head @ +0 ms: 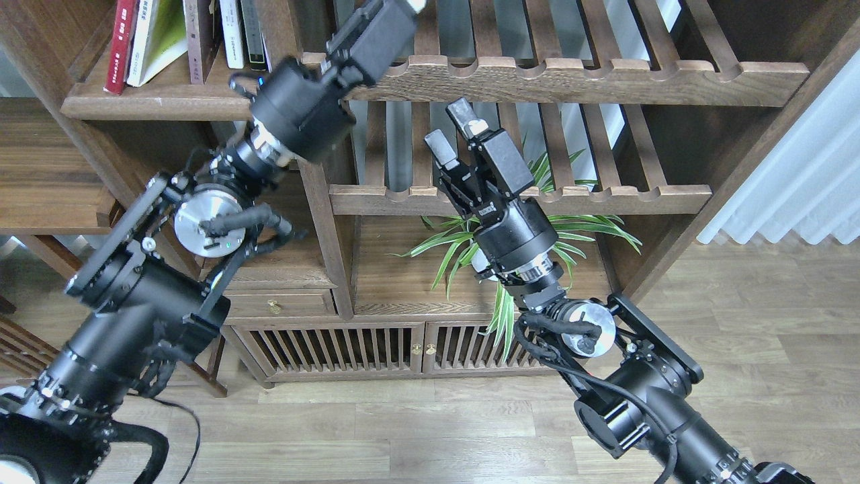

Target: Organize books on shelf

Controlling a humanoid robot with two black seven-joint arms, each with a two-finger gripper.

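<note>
The right tool is standing open, holding nothing; the left tool I cannot tell; books are standing on the shelf

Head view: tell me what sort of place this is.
Probably a furnished room in a home or a showroom. A dark wooden shelving unit holds books on a plank shelf, a leafy potted plant sits in it, and a white curtain hangs over wood-look flooring.

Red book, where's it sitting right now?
Head view, top left: the red book stands at the left end of the row on the shelf, right beside the yellow-green and white book.
</note>
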